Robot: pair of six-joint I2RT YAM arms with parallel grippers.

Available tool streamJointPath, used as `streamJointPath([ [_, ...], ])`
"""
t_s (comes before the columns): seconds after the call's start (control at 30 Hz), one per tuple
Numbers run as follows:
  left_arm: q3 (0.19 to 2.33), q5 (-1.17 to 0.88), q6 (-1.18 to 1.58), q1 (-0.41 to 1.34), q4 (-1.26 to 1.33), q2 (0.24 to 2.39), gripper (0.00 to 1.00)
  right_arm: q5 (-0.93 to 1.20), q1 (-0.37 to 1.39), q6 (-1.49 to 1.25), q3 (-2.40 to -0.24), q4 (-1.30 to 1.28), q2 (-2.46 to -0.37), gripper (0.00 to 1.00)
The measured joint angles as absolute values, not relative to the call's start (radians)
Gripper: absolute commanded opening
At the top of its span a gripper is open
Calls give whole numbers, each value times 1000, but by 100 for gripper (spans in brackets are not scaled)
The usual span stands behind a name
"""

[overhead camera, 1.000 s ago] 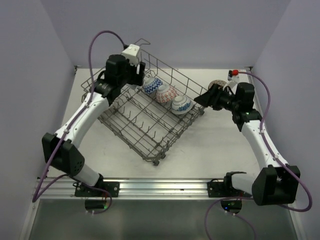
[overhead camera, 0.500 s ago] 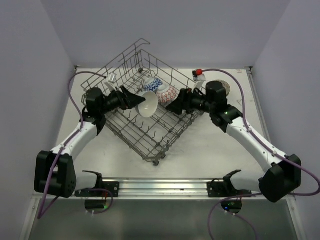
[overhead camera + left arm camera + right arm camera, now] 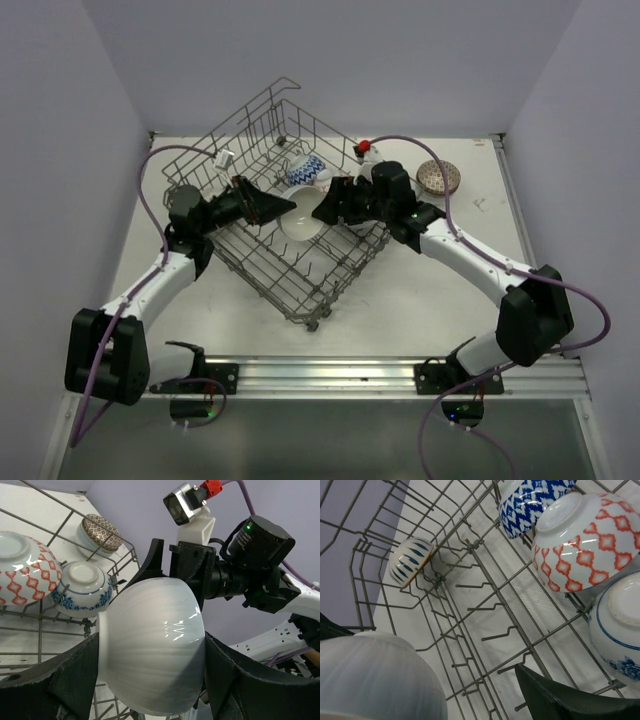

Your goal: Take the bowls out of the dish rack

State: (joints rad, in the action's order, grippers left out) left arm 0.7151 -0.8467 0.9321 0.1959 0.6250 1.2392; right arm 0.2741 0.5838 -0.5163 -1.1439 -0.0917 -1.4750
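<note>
Gripping a white bowl (image 3: pixel 150 645) in the clamped left gripper (image 3: pixel 285 208), above the dish rack (image 3: pixel 262 108) tines. Facing it with right gripper (image 3: pixel 322 203) jaws apart, almost touching. Could chip or drop it onto the patterned bowls (image 3: pixel 580 540) behind if closed off-centre during a handover.

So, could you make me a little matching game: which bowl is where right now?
Things:
1. plain white bowl
2. red-patterned bowl
3. brown-patterned bowl

Places:
A. on the table, outside the rack on its right
B. between the fingers of the left gripper
C. resting in the dish rack

Pairs: 1-B, 2-C, 3-A
</note>
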Motion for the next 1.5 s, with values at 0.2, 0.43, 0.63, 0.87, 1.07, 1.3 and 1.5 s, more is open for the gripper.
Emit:
streamJointPath([
  [0.2,689,-816,933,248,648,1261,10,283,599,-564,-1139,-20,-1504,36],
  [0.43,666,-759,985,257,665,1279,43,279,617,-545,-1089,32,-1504,0],
  [0.63,663,-757,928,260,612,1259,91,274,616,-545,-1089,10,-1501,0],
  [0.87,748,-575,596,263,282,1126,100,166,594,-548,-1203,-179,-1491,0],
  [1.07,825,-331,384,269,104,967,100,80,533,-498,-1443,-370,-1491,0],
  [1.3,826,-62,226,356,-7,892,100,35,203,-478,-1625,-505,-1503,0],
  [1.5,826,34,168,390,-70,895,100,-28,-13,-456,-1680,-584,-1619,0],
])
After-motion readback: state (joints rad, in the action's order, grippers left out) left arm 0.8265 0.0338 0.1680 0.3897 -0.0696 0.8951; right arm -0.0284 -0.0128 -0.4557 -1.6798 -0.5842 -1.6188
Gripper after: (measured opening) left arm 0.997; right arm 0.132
